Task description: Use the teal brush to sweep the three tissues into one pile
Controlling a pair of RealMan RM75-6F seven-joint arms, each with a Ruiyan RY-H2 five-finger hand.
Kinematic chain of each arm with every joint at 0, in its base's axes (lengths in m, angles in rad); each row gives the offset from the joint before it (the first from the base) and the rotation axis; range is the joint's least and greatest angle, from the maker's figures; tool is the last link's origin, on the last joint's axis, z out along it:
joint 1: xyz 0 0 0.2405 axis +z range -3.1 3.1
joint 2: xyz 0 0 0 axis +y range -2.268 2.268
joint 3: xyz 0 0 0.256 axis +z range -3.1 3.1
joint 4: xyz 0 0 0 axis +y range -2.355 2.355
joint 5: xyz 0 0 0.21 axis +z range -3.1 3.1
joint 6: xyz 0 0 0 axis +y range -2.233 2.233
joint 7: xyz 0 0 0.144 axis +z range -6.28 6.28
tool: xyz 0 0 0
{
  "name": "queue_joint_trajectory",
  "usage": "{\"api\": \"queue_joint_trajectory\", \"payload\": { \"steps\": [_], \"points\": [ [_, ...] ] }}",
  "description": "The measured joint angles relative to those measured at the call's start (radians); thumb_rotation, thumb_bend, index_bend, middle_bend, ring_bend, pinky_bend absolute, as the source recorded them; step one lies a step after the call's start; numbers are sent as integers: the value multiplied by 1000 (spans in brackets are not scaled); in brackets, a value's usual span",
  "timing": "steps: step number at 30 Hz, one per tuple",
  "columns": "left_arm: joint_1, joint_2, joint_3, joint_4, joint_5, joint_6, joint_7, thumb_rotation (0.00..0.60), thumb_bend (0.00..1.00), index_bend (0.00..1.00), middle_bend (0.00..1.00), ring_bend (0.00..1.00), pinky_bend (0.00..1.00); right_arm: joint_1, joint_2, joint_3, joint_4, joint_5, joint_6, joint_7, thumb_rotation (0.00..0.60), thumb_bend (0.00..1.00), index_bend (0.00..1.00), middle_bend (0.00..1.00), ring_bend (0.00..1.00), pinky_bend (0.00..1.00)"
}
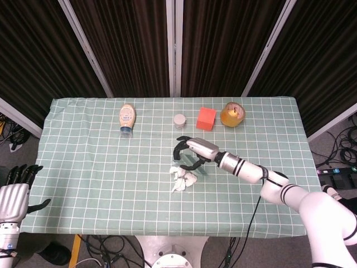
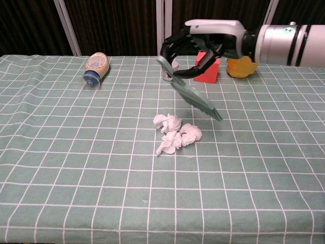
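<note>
My right hand [image 2: 203, 48] [image 1: 192, 152] grips the handle of the teal brush [image 2: 190, 95] [image 1: 195, 163], which slants down to the right with its bristle end just above the cloth. The white tissues [image 2: 175, 133] [image 1: 182, 177] lie bunched together in one clump in front of and to the left of the brush tip, not touching it. My left hand [image 1: 15, 192] hangs off the table's left edge, holding nothing, fingers apart; the chest view does not show it.
At the back of the green checked table [image 2: 76, 168] lie a tipped sauce bottle [image 2: 95, 68] [image 1: 127, 117], a small white jar [image 1: 179, 120], a red cube [image 1: 206, 118] [image 2: 209, 71] and an orange container [image 1: 232, 114] [image 2: 240, 65].
</note>
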Motion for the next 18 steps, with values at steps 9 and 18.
{"api": "queue_joint_trajectory", "payload": {
  "steps": [9, 18],
  "points": [
    [-19, -14, -6, 21, 22, -9, -9, 600, 22, 156, 137, 74, 70, -167, 162, -19, -211, 112, 25, -495, 600, 589, 693, 618, 259, 72],
    [-10, -16, 3, 15, 36, 11, -4, 600, 22, 155, 137, 74, 70, -299, 163, -24, -254, 240, -34, -962, 600, 589, 608, 545, 197, 50]
  ]
}}
